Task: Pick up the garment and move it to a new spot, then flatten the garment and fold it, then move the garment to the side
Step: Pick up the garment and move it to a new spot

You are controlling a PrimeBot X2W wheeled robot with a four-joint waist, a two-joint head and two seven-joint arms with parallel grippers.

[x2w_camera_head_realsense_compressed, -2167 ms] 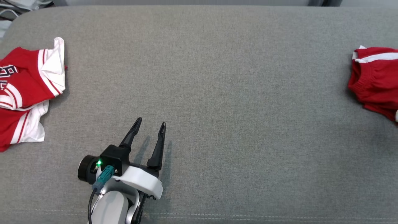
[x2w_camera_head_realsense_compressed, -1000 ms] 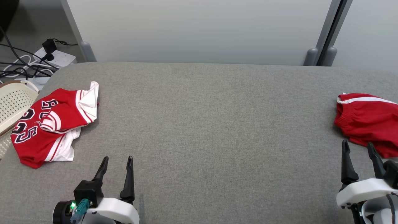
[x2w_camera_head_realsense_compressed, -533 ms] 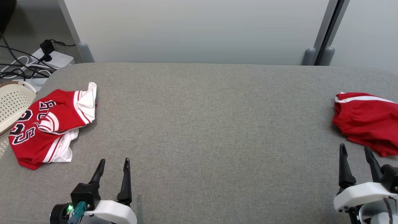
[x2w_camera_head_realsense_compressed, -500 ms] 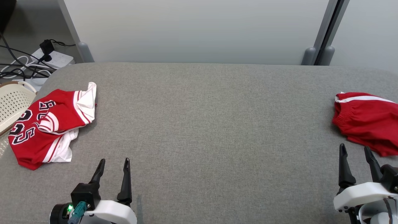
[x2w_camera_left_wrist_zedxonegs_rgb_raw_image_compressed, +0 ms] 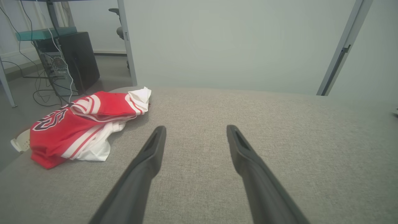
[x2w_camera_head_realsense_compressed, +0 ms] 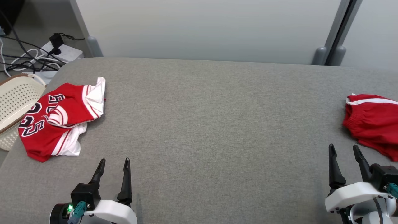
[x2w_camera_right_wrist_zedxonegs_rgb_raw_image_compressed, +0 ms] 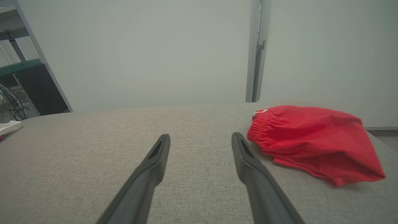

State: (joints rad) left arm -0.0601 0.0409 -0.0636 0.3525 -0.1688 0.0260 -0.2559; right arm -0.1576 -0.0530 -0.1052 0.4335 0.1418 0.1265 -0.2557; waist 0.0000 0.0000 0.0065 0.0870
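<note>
From the head we are looking forward and down across the grey cushion [x2w_camera_head_realsense_compressed: 211,124]. From the left wrist we are skimming low over it toward the red jersey [x2w_camera_left_wrist_zedxonegs_rgb_raw_image_compressed: 56,133], and from the right wrist toward the red shorts [x2w_camera_right_wrist_zedxonegs_rgb_raw_image_compressed: 311,140]. The head view is sharing both garments.

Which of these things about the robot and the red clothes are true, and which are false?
1. The red jersey lies crumpled at the left of the grey cushion. True.
2. The left hand holds the jersey. False: it is open and empty, apart from the jersey.
3. The red shorts lie at the right. True.
4. The right hand is shut. False: its fingers stand apart, open.
5. The cream basket sits on the cushion. False: it stands off the cushion's left edge.
</note>
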